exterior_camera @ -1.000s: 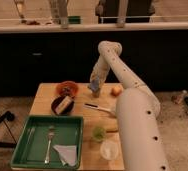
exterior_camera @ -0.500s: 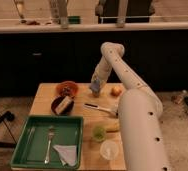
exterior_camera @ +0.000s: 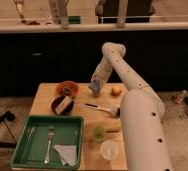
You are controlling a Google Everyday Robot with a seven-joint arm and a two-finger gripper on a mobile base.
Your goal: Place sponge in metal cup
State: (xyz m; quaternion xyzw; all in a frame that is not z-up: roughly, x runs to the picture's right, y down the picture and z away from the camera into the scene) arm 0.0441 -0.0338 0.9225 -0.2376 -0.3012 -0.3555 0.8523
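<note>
Two bowls sit just beyond the tray's (exterior_camera: 47, 119) far rim: an orange bowl (exterior_camera: 67, 88) farther off and a dark bowl (exterior_camera: 53, 105) nearer, holding a tan block (exterior_camera: 64, 103). The tray fills its corner of the table (exterior_camera: 44, 95), with its near rim almost at the table's near edge. It holds a fork (exterior_camera: 49, 142) and a napkin (exterior_camera: 66, 154).

Beside the tray, on its arm side, a green cup (exterior_camera: 98, 132) and a whitish cup (exterior_camera: 108, 149) stand close to the near edge. The arm's (exterior_camera: 137, 115) thick link covers the table edge past them.

The gripper (exterior_camera: 94, 86) hangs beyond the tray's far arm-side corner, level with the orange bowl. Whether it is spread or pressed together cannot be told. A pale-blue patch shows at its tip, and I cannot tell whether that is the sponge. A small grey-brown shape right under it looks like the metal cup (exterior_camera: 95, 93); whether they touch is unclear. A knife (exterior_camera: 101, 108) lies between that cup and the tray, and a small fruit (exterior_camera: 116, 91) sits past the cup.

Bare wood shows between the dark bowl and the knife, and along the far edge beside the orange bowl.

Little differs from half a second ago. The gripper is at nearly the same spot, and nothing on the table has shifted.
</note>
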